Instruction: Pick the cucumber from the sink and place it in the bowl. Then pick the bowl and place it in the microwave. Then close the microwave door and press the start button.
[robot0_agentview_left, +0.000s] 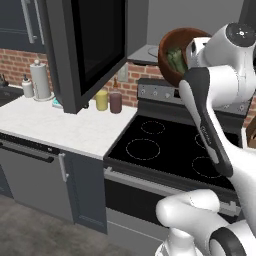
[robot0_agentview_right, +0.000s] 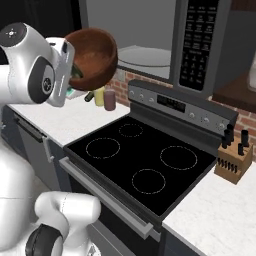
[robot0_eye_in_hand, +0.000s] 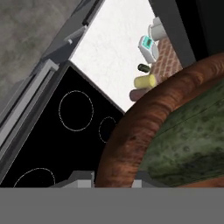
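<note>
The gripper (robot0_agentview_right: 75, 62) is clamped on the rim of the bowl (robot0_agentview_right: 95, 55), carrying it tilted above the stove's (robot0_agentview_right: 145, 160) back left corner. The cucumber (robot0_agentview_left: 176, 59) lies inside, before the open microwave (robot0_agentview_right: 165, 35).

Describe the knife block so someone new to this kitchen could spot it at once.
Start at the black stove. On the white counter just past its right edge, against the brick wall, stands the knife block. It is a light wooden box with dark handles sticking up, unlike the yellow and brown canisters left of the stove.
</note>
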